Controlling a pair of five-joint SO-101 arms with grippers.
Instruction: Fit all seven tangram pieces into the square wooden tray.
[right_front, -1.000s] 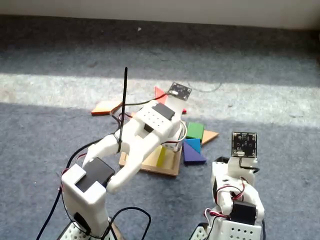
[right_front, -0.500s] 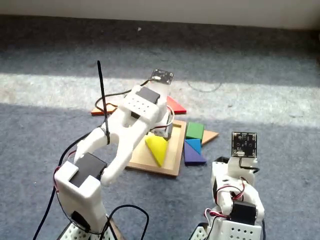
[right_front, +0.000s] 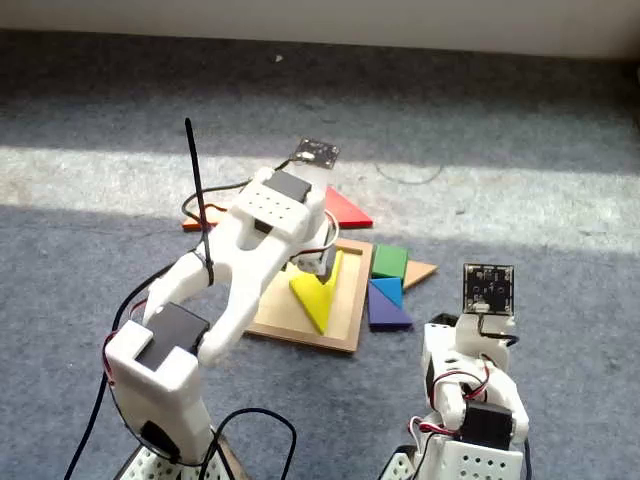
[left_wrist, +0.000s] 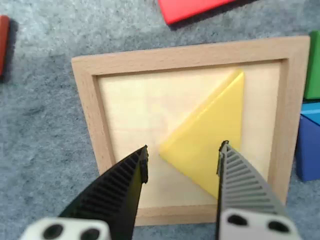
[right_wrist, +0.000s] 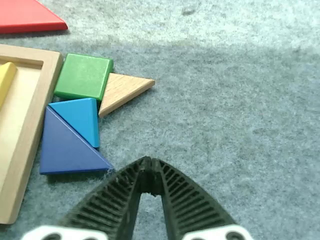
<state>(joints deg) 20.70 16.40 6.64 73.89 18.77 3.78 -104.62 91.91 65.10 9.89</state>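
Found only the yellow triangle (left_wrist: 210, 135) seated in the tray (left_wrist: 85, 110), other pieces (right_wrist: 82, 76) outside it, left gripper (left_wrist: 183, 148) spread above it, right gripper (right_wrist: 148, 165) closed, empty.

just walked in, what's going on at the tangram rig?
The left gripper hangs open over the wooden tray, where the yellow triangle already lies. The red triangle, green square, light blue triangle, dark blue triangle and tan triangle lie outside on the carpet. The right gripper is shut, above the carpet near the dark blue triangle.
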